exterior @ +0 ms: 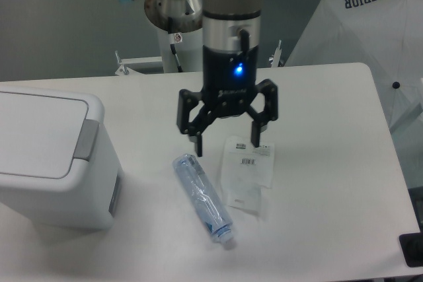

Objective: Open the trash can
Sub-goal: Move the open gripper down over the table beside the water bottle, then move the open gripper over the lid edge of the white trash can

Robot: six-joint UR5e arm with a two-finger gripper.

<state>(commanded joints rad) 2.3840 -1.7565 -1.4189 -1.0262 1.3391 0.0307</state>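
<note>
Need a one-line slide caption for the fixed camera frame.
Open gripper hovers over plastic bottle and clear packet; trash can sits closed at the table's left.

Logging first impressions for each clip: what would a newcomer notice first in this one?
The dark gripper with its blue light hangs open at centre, above a clear plastic bottle lying beside a labelled plastic bag. At the left edge sits the big white trash can, lid shut.
</note>
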